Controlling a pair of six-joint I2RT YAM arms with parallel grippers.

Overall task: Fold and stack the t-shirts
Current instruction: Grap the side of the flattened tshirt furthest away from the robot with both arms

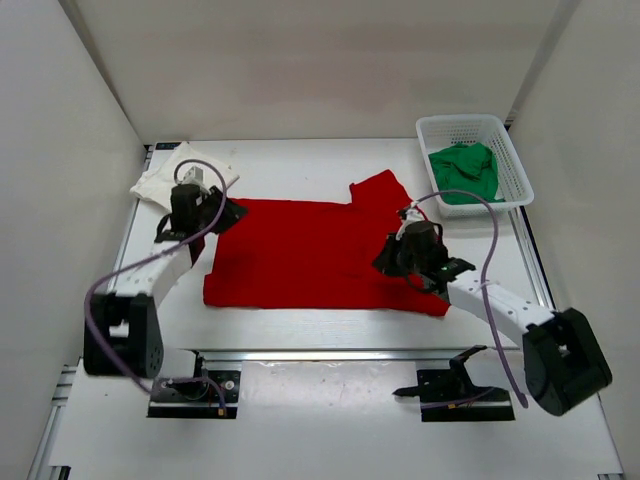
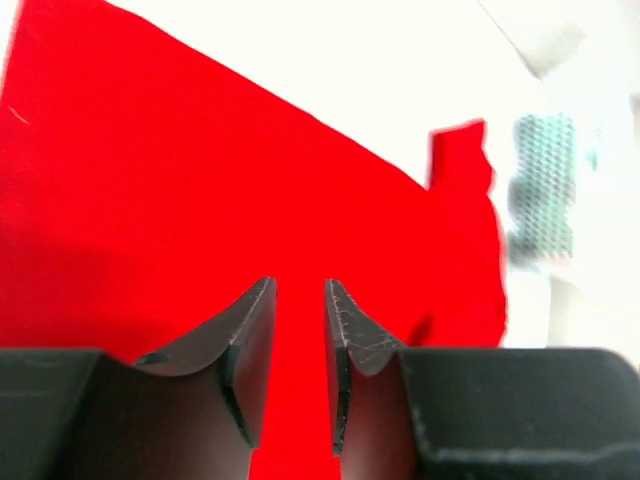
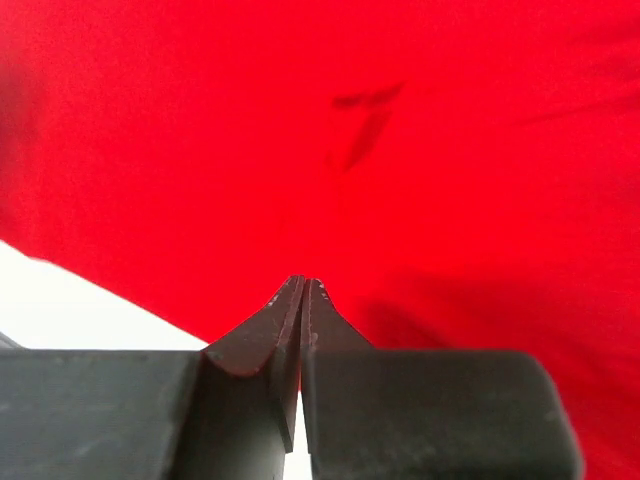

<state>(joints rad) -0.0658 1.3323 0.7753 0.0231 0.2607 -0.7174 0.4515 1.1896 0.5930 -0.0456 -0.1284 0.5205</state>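
Note:
The red t-shirt (image 1: 310, 250) lies spread flat across the middle of the table, one sleeve (image 1: 380, 190) pointing to the back. My left gripper (image 1: 232, 213) hovers at its left edge. In the left wrist view this gripper (image 2: 300, 300) is open, with only the red t-shirt (image 2: 200, 200) showing through the gap. My right gripper (image 1: 387, 264) is over the shirt's right part. Its jaws (image 3: 304, 285) are shut flat together with no cloth between them, the red t-shirt (image 3: 400, 150) beneath. A folded cream-white t-shirt (image 1: 160, 180) sits back left. The green t-shirt (image 1: 465, 172) is bunched in the basket.
A white mesh basket (image 1: 470, 125) stands at the back right corner, blurred in the left wrist view as basket (image 2: 545, 180). White walls close in the table on the left, back and right. Bare table (image 1: 300, 165) shows behind the red shirt.

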